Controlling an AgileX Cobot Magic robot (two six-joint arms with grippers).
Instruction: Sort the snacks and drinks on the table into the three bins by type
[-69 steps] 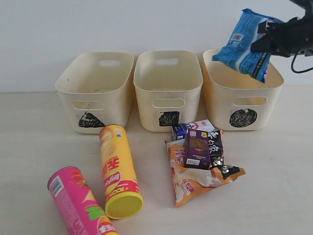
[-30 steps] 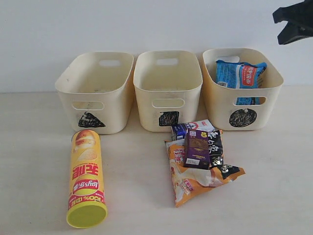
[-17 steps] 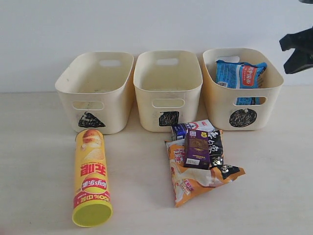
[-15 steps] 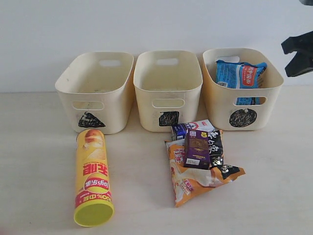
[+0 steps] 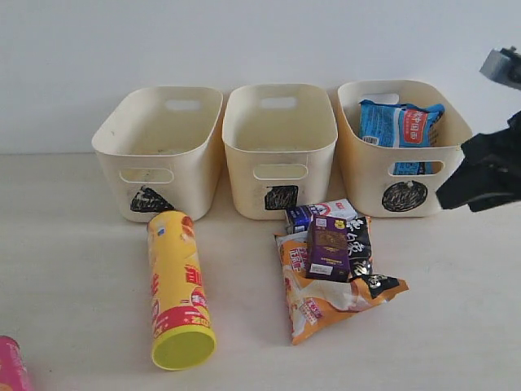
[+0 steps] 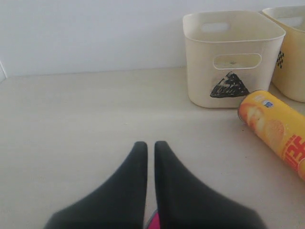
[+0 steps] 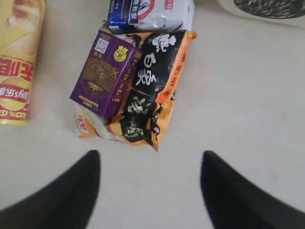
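The three bins stand in a row: triangle (image 5: 159,151), square (image 5: 279,147), circle (image 5: 403,159). A blue bag (image 5: 399,124) rests in the circle bin. The yellow canister (image 5: 177,289) lies on the table in front of the triangle bin. Only the end of the pink canister (image 5: 10,368) shows, at the corner. The purple carton (image 5: 328,247) lies on the orange-and-black bag (image 5: 338,289), and the blue-and-white carton (image 5: 321,213) lies behind it. My right gripper (image 7: 150,160) is open above the table near the purple carton (image 7: 107,74), holding nothing. My left gripper (image 6: 150,145) is shut, with a pink sliver (image 6: 152,223) beneath it.
A white wall runs behind the bins. In the left wrist view the triangle bin (image 6: 233,57) and the yellow canister (image 6: 276,129) lie ahead, with bare tabletop between them and the fingers. The right arm (image 5: 480,175) hangs beside the circle bin.
My right gripper has moved across above the table and opened. The yellow canister has swung rightward. The pink canister's end has come into view at the corner.
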